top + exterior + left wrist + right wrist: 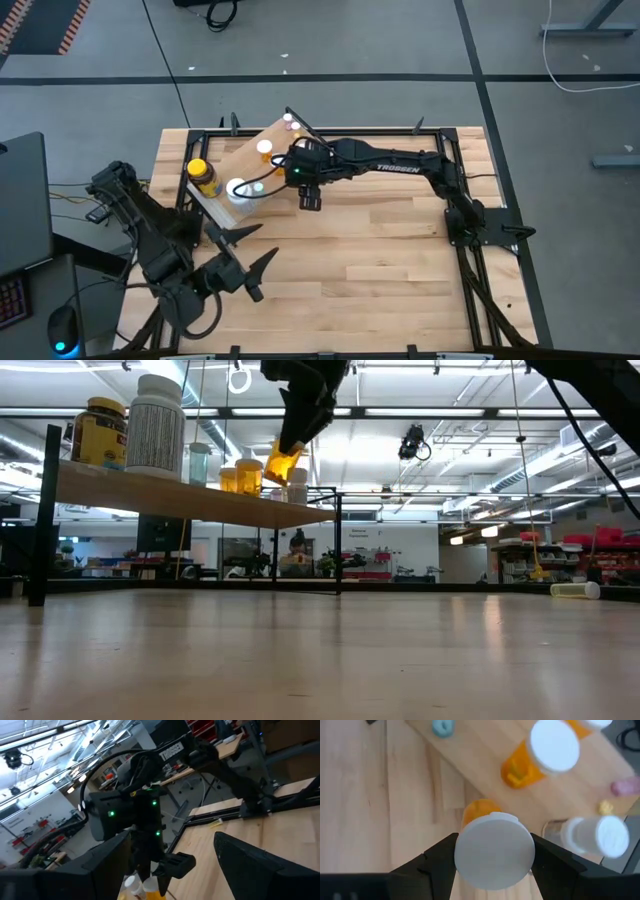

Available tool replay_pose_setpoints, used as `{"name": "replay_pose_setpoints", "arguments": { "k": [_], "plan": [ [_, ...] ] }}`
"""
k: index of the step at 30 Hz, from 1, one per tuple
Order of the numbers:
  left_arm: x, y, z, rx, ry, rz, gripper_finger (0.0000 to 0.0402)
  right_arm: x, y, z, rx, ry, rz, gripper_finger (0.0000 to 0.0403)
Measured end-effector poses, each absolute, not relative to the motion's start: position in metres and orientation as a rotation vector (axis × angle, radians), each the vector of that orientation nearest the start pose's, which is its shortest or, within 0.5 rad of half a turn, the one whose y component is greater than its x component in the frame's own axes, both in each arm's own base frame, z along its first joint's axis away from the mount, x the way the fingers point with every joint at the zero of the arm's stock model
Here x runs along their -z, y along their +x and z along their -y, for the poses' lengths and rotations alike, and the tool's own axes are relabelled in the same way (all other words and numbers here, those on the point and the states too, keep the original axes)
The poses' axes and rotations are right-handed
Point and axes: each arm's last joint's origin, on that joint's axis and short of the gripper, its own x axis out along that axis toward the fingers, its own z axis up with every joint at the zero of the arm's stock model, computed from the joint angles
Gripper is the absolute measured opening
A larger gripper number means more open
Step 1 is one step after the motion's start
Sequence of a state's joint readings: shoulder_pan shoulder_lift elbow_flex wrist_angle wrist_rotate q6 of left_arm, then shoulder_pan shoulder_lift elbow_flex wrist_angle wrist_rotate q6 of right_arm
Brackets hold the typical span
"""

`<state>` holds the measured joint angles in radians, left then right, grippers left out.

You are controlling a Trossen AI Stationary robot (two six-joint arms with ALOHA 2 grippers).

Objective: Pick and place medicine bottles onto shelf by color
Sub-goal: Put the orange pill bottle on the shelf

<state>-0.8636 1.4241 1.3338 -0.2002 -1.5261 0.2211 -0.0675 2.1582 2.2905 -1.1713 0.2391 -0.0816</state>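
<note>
My right jaws (492,851) clamp an orange vial (492,847) by its white cap, above the shelf (485,765) edge. Released tilted, I think it topples onto neighbouring vials (540,755). My left jaws (243,262) wait wide over the bench (400,260).

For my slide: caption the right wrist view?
Right gripper holds a white-capped orange vial above the shelf.

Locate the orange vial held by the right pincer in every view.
High view: hidden under the right pincer, over the shelf.
Low view: orange vial hangs top centre, above the shelf.
Left wrist view: bottom centre.
Right wrist view: white cap centre.
Shared landmark: the shelf.
</note>
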Motion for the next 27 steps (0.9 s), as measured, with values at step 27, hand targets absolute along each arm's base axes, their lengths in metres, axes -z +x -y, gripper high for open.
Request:
{"name": "replay_pose_setpoints", "arguments": {
  "k": [27],
  "plan": [
    [-0.379,0.233,0.184,-0.742,0.572,-0.245,0.0293,-0.308,0.456,0.082,0.179,-0.187,-1.018,0.0232]
  ]
}}
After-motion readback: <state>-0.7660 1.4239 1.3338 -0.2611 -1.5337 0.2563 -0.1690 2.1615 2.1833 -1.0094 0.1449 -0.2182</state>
